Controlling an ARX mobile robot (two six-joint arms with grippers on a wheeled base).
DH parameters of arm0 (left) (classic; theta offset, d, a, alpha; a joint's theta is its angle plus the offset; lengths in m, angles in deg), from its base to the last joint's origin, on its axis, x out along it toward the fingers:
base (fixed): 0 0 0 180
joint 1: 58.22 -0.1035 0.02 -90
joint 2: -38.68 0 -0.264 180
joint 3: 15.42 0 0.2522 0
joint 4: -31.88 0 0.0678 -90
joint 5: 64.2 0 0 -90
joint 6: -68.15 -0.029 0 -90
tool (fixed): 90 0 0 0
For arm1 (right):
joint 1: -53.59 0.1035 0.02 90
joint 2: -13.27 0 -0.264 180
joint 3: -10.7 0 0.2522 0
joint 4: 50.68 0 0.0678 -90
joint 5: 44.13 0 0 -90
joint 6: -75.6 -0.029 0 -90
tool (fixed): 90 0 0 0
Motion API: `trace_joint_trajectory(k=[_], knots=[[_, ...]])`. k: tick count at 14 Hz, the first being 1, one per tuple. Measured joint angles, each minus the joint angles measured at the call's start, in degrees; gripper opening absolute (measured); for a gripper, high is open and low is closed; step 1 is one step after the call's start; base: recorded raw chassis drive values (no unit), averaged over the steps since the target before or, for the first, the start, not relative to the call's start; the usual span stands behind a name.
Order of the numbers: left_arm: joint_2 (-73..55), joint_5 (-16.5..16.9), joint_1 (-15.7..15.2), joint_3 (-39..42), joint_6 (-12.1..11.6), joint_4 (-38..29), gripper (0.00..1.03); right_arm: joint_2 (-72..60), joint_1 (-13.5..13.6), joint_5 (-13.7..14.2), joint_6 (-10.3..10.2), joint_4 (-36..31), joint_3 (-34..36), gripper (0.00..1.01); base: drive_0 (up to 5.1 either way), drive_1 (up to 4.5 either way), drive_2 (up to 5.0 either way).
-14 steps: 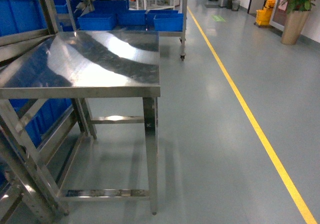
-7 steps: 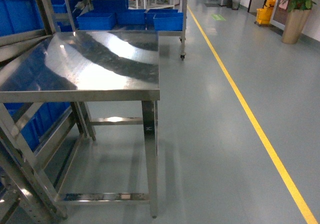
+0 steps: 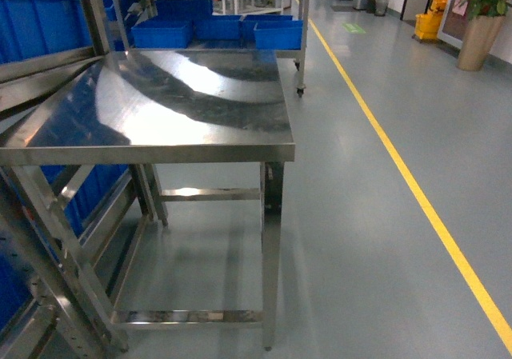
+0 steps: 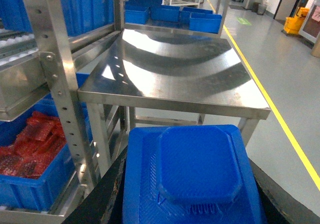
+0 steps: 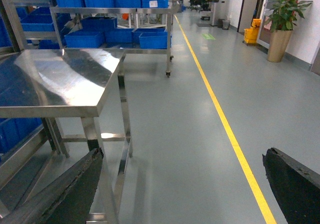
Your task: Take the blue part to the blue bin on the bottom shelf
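The left gripper [image 4: 192,196] had the blue part [image 4: 197,171] clamped between its dark fingers [image 4: 102,196]. The part filled the bottom of the left wrist view, in the air in front of the steel table [image 4: 175,69]. Just left of it stood the rack [image 4: 55,79], with a blue bin [image 4: 35,191] of red pieces on a low tier.

The right gripper [image 5: 185,194] was spread wide with nothing in it, its fingers [image 5: 70,194] over the grey floor [image 5: 200,134] beside the table, near the yellow line [image 5: 220,119]. From the head view I saw neither gripper, only the table, more blue bins [image 3: 164,33] behind it and a plant [image 3: 484,11] far right.
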Motion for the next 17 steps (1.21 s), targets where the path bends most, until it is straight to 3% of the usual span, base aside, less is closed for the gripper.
trace_joint_trajectory(k=[12, 17], knots=[[0.0, -0.11, 0.0, 0.0, 0.0, 0.17, 0.43, 0.0, 0.0, 0.0, 0.0, 0.09, 0.0, 0.98, 0.1, 4.1, -3.9], [0.04, -0.11, 0.0, 0.0, 0.02, 0.09, 0.43, 0.0, 0.0, -0.02, 0.0, 0.02, 0.0, 0.98, -5.0, 2.49, 2.5]])
